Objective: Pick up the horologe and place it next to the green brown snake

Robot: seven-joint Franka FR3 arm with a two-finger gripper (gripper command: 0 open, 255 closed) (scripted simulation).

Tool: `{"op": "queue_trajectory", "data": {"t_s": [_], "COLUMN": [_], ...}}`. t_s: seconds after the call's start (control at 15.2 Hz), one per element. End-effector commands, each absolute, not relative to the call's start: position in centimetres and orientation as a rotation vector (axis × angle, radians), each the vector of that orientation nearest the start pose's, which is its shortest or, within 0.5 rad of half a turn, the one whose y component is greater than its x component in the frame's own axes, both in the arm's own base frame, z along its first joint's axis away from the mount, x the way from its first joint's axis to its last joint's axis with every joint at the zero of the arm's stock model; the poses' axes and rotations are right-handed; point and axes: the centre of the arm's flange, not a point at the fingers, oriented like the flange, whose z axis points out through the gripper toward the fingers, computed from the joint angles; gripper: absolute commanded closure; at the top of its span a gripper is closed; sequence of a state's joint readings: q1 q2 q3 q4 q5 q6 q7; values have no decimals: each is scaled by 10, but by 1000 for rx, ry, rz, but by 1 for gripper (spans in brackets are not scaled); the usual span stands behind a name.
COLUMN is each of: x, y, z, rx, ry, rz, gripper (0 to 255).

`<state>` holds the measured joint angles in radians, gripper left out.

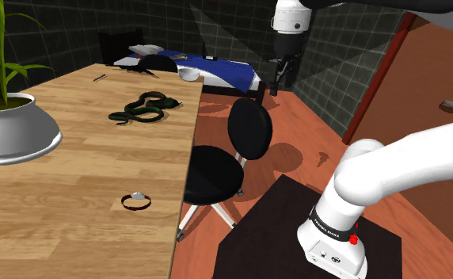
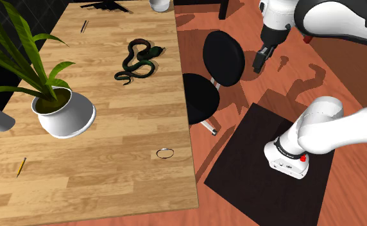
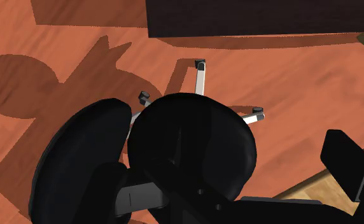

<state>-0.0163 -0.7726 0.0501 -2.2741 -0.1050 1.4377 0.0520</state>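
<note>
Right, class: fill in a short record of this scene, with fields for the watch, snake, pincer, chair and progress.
watch: lies on the table near its edge, untouched
snake: dark green, coiled on the table, well apart from the watch
pincer: open, empty, above the chair
chair: black, on the floor beside the table
progress: pick not yet begun

My claw (image 1: 277,85) hangs off the bench (image 1: 74,166), above the floor beyond the black chair (image 1: 213,170), which stands against the bench's edge in the way. Between the watch (image 1: 136,200) and the snake (image 1: 150,116) I see bare wood. The potted plant (image 1: 11,131) stands well apart on the shoulder view's left.
</note>
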Motion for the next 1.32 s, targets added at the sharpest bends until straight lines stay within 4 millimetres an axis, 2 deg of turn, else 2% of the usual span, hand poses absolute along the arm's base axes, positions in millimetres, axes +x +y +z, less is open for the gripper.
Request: {"op": "queue_trajectory", "data": {"t_s": [0.0,0.59,1.25], "x": [297,305,332], "y": [3,114,233], "z": [614,562,499], "rx": [-3281,-3303,-3308], "ry": [72,288,531], "rz": [97,59,15], "gripper": [0,0,0]}}
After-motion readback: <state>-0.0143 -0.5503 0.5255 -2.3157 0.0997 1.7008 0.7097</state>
